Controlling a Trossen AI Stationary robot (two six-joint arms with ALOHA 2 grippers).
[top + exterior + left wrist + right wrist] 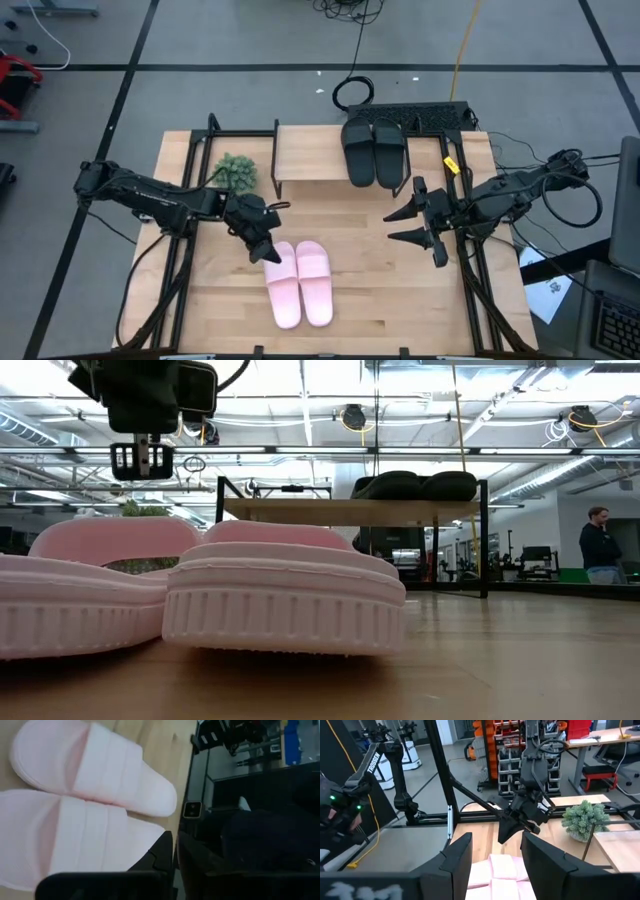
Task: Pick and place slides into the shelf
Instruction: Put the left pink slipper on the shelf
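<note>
Pink slides [299,283] lie beneath the lowered left claw [262,246].

1. Left gripper [265,247], fingers nearly closed, sits just beside the pink slides [299,282]; bare table [380,270] lies beyond them.
2. Right gripper [418,226], spread, has clear table ahead.
3. The black slides [373,150] fill the shelf's [305,152] right half.

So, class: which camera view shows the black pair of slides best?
The high view: the black slides lie side by side on the shelf, fully visible from above. The low view shows only their edges atop the plank. Neither wrist view shows them.
</note>
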